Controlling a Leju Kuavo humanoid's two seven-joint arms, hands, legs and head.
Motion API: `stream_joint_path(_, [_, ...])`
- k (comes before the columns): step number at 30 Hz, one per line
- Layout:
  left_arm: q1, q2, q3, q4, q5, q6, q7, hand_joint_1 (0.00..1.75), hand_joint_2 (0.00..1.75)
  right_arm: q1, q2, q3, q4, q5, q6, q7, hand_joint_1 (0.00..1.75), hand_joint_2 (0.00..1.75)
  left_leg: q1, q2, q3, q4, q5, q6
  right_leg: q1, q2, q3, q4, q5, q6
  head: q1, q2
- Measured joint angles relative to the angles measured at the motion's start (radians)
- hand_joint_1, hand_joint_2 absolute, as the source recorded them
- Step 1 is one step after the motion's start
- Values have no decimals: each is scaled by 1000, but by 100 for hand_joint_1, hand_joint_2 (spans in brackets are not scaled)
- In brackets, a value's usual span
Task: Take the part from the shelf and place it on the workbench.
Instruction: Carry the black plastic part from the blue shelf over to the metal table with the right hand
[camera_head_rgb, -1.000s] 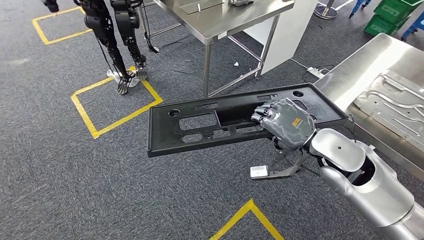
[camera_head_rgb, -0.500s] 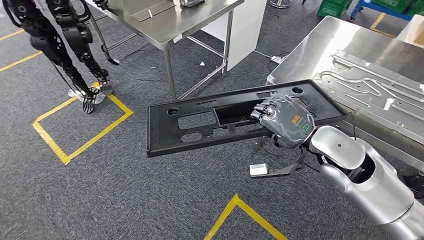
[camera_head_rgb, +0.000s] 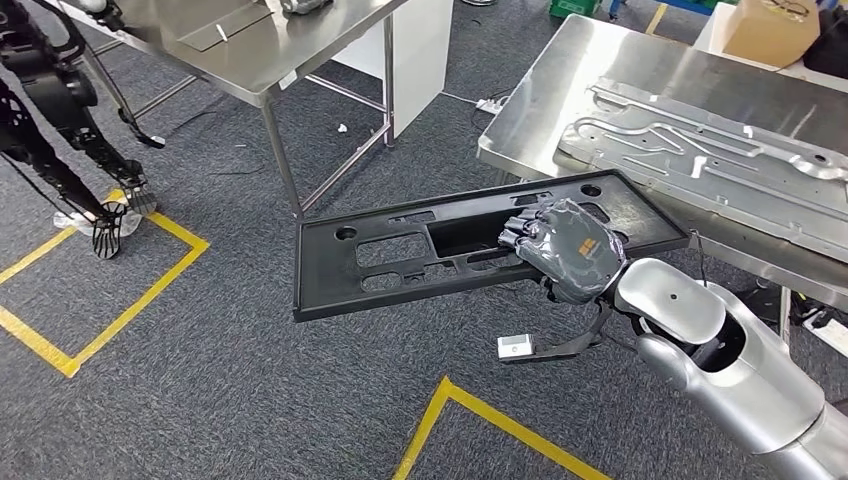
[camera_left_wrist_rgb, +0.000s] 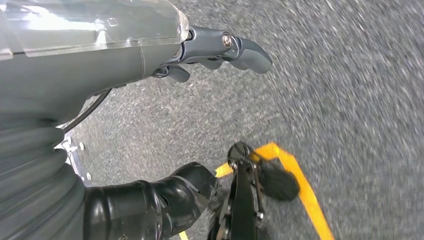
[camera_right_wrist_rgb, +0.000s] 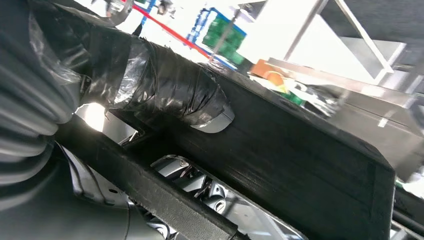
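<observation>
My right hand (camera_head_rgb: 565, 248) grips a long flat black plastic panel (camera_head_rgb: 400, 255) with several cutouts, holding it level above the carpet in the head view. The panel's far right end reaches the edge of a steel workbench (camera_head_rgb: 540, 110). In the right wrist view the taped thumb (camera_right_wrist_rgb: 165, 85) presses on the panel's black bar (camera_right_wrist_rgb: 280, 165) from underneath, with the fingers on top. My left hand (camera_left_wrist_rgb: 210, 50) hangs over the grey carpet with nothing in it, its fingers loosely bent.
A pressed sheet-metal part (camera_head_rgb: 700, 140) lies on the workbench, with a cardboard box (camera_head_rgb: 770, 30) behind it. A second steel table (camera_head_rgb: 250, 45) stands at the far left. Another dark robot's legs (camera_head_rgb: 60, 130) stand near yellow floor tape (camera_head_rgb: 130, 300).
The whole view has swung right: the workbench now lies closer and more central, the steel table and the other robot have slid left. The panel stays gripped in my right hand.
</observation>
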Motion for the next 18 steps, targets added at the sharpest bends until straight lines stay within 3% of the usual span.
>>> stream_joint_path(2, [0,-1,0,0,0,0,0,0,175,-3,0,0,0,0,0,0,175,175,-3,22,8,-1,-6,-8,13,-40,59,-113,36,-13,0,0])
stream_joint_path(3, [-2,-2,0,0,0,0,0,0,175,-5,0,0,0,0,0,0,175,175,-5,32,12,-2,-9,-13,19,-49,69,-135,38,-20,0,0])
stream_joint_path(5, [-5,-2,0,0,1,0,0,0,175,-7,-1,0,0,0,0,0,175,175,-6,55,21,-6,-14,-24,23,-28,68,-141,37,-33,0,0])
stream_joint_path(6, [-7,-2,0,0,1,0,0,0,175,-6,-1,1,0,0,0,0,175,175,-6,53,25,-4,-19,-30,20,-15,72,-146,38,-38,0,0])
stream_joint_path(8, [-7,-2,0,0,1,0,1,0,175,-8,-2,1,-1,0,0,1,175,175,-3,6,11,40,-51,-38,12,9,81,-158,44,-51,-1,0])
stream_joint_path(10, [-4,-3,1,0,2,2,2,0,175,-10,1,4,0,0,1,1,175,175,0,-54,-48,159,-110,-40,9,33,84,-161,46,-59,-1,0])
stream_joint_path(12, [0,-2,2,0,2,3,4,0,175,-9,4,8,1,0,1,2,175,175,1,-70,-107,261,-138,-42,10,63,83,-158,44,-62,-1,0])
stream_joint_path(13, [1,-2,3,0,2,4,4,0,175,-9,6,10,2,0,2,2,175,175,1,-72,-116,264,-122,-42,11,79,83,-155,42,-62,-1,0])
stream_joint_path(15, [2,-2,6,0,2,5,5,0,175,-9,6,13,3,0,2,2,175,175,3,-91,-83,165,-44,-40,9,110,83,-143,35,-58,-1,0])
stream_joint_path(17, [2,-2,9,0,2,7,5,0,175,-10,7,14,4,0,2,2,175,175,7,-141,-39,54,4,-35,9,135,77,-127,26,-49,0,0])
stream_joint_path(18, [1,-2,10,0,1,9,5,0,175,-11,7,15,4,0,2,2,175,175,7,-158,-28,28,9,-33,7,147,72,-121,23,-43,0,0])
